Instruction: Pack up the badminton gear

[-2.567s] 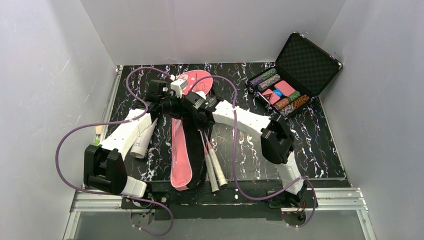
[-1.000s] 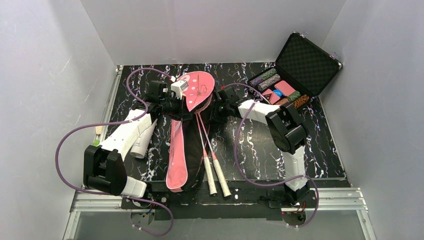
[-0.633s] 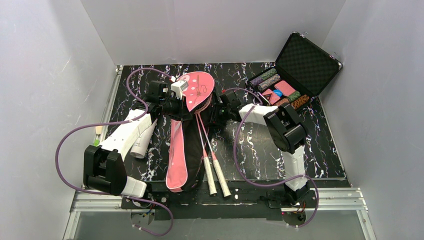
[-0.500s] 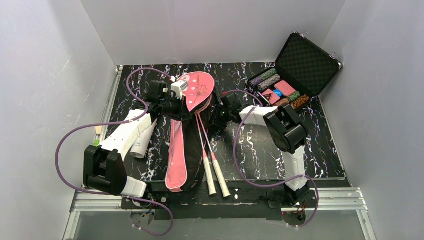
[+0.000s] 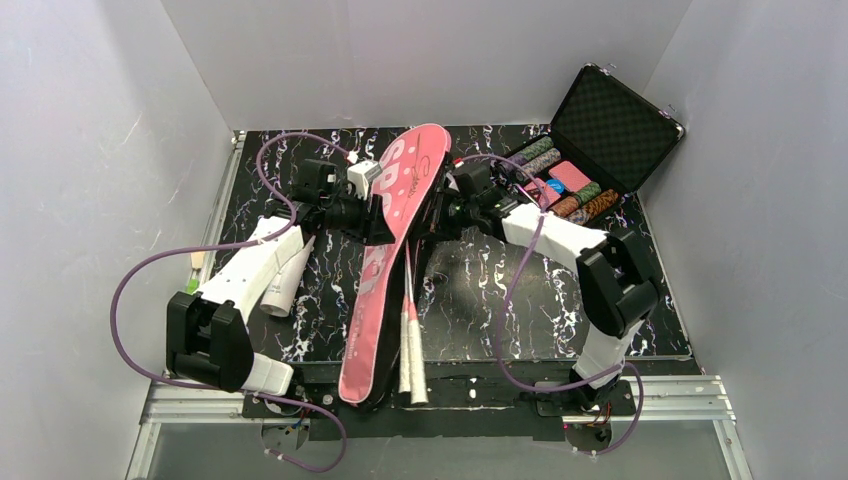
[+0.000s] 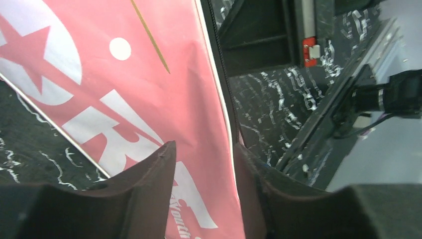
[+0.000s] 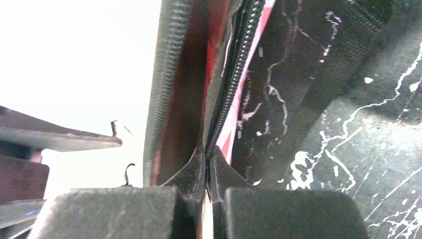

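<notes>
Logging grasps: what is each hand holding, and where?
Only one holds the long pink SPORT racket bag: left hand nothing, right hand its zipper edge.

Table (image 5: 480, 300): black top with white marble veining, metal rail along the near edge. Directly on it:
- pink "SPORT" racket bag (image 5: 385, 260), lengthwise from the far centre to the near edge, lettered face up.
- two rackets (image 5: 410, 345), just right of the bag, white handles side by side at the near edge, heads hidden by the bag.
- white-grey tube (image 5: 285, 290), left of the bag, partly under an arm.
- black case (image 5: 610, 125), far right corner, lid open, holding patterned chip rolls (image 5: 560, 185).
</notes>
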Motion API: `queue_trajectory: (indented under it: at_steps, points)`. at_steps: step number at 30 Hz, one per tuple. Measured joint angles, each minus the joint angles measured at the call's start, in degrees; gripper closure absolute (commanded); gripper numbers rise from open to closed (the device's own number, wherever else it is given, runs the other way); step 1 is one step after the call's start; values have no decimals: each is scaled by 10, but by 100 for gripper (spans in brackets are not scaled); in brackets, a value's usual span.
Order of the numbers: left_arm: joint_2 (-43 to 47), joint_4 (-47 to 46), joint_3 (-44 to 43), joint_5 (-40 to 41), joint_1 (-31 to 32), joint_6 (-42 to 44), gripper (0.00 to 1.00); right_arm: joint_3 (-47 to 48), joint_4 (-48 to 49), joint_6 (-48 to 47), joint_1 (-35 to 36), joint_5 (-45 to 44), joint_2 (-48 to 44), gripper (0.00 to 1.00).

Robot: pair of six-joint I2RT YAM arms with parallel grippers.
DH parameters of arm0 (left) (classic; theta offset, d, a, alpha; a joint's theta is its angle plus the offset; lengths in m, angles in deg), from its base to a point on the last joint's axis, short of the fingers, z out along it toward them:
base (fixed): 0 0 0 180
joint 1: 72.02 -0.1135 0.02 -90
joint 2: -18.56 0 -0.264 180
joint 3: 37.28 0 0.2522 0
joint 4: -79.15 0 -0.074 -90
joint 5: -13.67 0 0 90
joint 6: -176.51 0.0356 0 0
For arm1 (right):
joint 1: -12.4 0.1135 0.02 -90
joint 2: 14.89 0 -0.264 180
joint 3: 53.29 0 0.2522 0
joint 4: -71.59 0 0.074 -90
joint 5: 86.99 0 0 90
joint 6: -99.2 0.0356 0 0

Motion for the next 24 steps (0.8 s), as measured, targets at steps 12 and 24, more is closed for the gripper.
queue_trajectory:
  at_steps: [12,24]
  points:
    - [18,-9,-11,-47,41,-2,47,21,-45,9,0,17,-37,99]
    - [17,-31,18,-29,109,3,46,70,-105,13,10,14,-37,99]
